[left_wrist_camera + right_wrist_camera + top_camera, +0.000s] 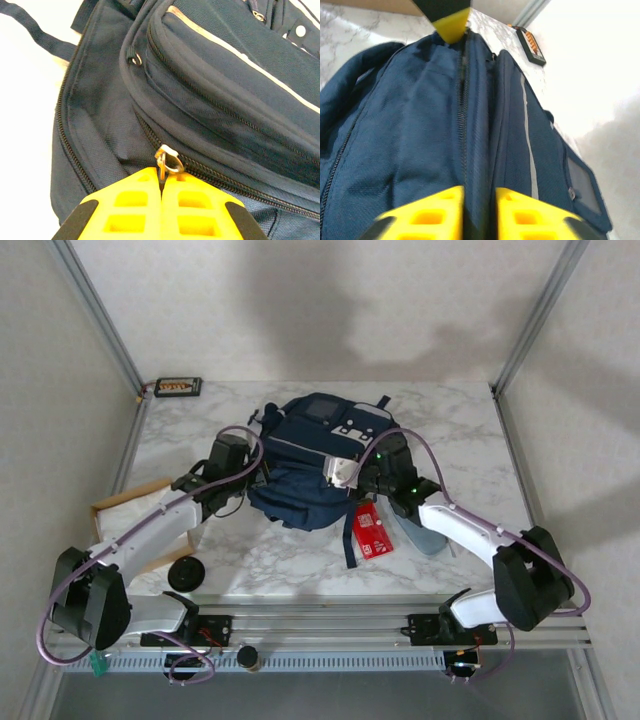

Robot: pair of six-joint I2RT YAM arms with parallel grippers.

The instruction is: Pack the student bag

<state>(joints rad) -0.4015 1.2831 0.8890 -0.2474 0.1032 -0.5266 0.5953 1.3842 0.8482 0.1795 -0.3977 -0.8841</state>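
Well to the left of the student bag (310, 455) sits an open cardboard box (132, 492), with a black round disc (186, 573) on the table nearer the arm bases; both look like supplies waiting off to one side. The left gripper (161, 186) is at the bag's left flank, its yellow fingers pressed together on the metal zipper pull (168, 159) of the main compartment. Holding the tab rather than the cloth is probably meant to let the arm draw the slider along the teeth. The bag lies in the middle of the marble table, front pocket and pale stripe upward, so that the zip line faces both arms. On the bag's right side, the right gripper (479, 195) is opening around a raised fold of navy fabric just beside the same zip. A grip there would most likely brace the bag and keep the seam taut while the other arm pulls. Just beside the bag on the right, near its dangling strap, lie a red packet (372, 530) and a grey-blue oblong case (418, 538), apparently items not yet packed.
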